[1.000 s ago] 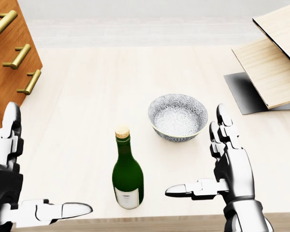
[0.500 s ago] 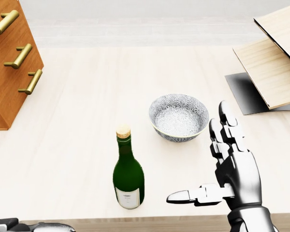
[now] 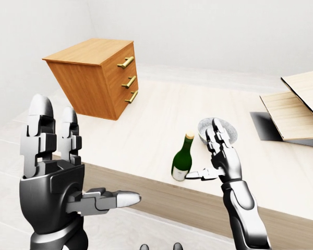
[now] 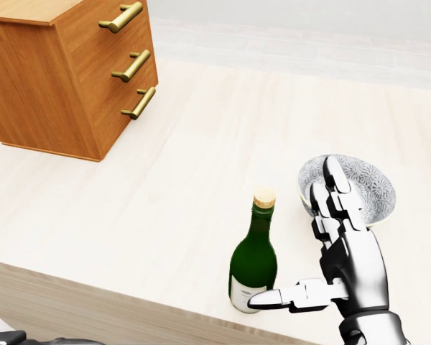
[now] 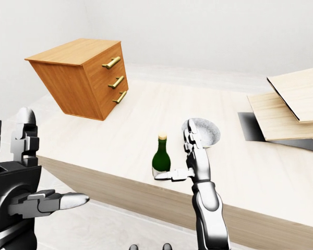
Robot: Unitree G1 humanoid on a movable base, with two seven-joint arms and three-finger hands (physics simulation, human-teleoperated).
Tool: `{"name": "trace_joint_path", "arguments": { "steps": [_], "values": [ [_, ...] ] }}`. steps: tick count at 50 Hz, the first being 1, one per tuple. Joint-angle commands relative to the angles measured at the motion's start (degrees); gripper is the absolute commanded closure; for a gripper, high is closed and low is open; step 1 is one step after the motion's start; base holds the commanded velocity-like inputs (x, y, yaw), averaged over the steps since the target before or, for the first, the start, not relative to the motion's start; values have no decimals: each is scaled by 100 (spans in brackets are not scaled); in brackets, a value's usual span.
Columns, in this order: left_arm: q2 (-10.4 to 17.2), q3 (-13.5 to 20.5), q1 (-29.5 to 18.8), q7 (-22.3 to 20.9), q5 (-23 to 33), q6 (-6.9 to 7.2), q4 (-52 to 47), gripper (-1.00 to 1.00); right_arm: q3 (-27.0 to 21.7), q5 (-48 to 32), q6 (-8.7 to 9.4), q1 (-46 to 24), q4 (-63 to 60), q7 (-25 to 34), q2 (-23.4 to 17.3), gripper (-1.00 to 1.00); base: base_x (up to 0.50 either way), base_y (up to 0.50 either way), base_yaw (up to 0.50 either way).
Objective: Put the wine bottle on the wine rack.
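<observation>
A green wine bottle (image 4: 253,260) with a cork and a white label stands upright near the table's lower edge in the head view. My right hand (image 4: 296,244) is open just right of it, fingers pointing up, and the thumb tip is in front of the bottle's base without touching it. My left hand (image 3: 87,156) is raised and open at the lower left of the left-eye view, off the table and far from the bottle. The wine rack (image 3: 295,107), slanted pale wooden boards on a dark base, stands at the right edge of the table.
A patterned grey bowl (image 4: 377,188) sits just behind my right hand's fingers. A wooden drawer cabinet (image 4: 65,68) with brass handles stands at the upper left. The table's edge (image 4: 93,305) runs diagonally along the bottom.
The camera has swung left: cabinet, bottle and bowl shifted right and the rack left the head view. My right thumb now overlaps the bottle's base in the head view. The left hand dropped out of the head view.
</observation>
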Motion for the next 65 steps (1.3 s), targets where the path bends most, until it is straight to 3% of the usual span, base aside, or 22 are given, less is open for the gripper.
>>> {"name": "trace_joint_path", "arguments": {
  "steps": [1, 7, 26, 38, 47, 52, 65],
  "values": [
    [13, -128, 59, 53, 81, 0, -30, -100, -165, 19, 0, 5, -30, -104, -2, -100, 0, 0, 0],
    [75, -119, 66, 121, 29, 0, -44, -100, -183, 32, 0, 18, -62, -123, 2, -100, 1, -5, 0],
    [198, -73, 300, 196, -130, 0, -45, -100, -73, -14, -32, 85, 53, -101, 21, -100, 14, -48, 0],
    [132, 20, 322, 125, -147, 0, -44, -100, -52, -74, -330, -40, 444, -69, 6, -100, 2, -8, 0],
    [201, -40, 358, 215, -180, 0, -44, -100, 35, -54, -47, 25, 212, -124, 52, -100, 0, 0, 0],
    [260, -28, 323, 270, -238, 0, -44, -100, 35, -32, -18, 30, 205, -159, 52, -100, -3, -14, 0],
    [203, 37, 289, 163, -184, 0, -45, -100, 52, -121, -368, -24, 580, -85, 12, -100, 17, -45, 0]
  ]
}}
